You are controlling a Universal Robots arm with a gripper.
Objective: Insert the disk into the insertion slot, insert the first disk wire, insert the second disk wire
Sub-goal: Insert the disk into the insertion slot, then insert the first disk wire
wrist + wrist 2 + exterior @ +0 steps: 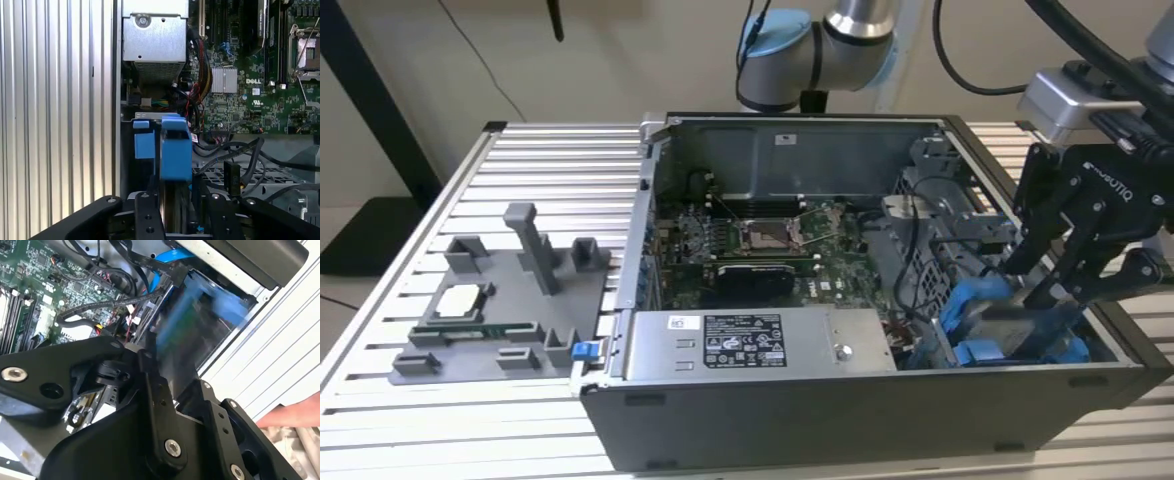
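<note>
My gripper (1037, 288) hangs over the front right corner of the open computer case (787, 400) in the exterior view. It is letting go of the disk (1014, 325), a grey drive in a bright blue carrier, blurred by motion. In the first wrist view the disk (175, 147) stands on edge between my fingers (148, 212), above the insertion slot (144, 142) with its blue tab. In the second wrist view the disk (195, 322) is a blue-grey blur beside the case wall. Loose black wires (234, 176) lie across the grey drive cage (280, 175).
A grey labelled power-supply box (761, 340) fills the case's front, with the motherboard (761, 240) behind it. A grey fixture tray (494, 300) with parts sits on the slatted table (520, 150) at the exterior view's left. A person's hand (295, 412) rests outside the case.
</note>
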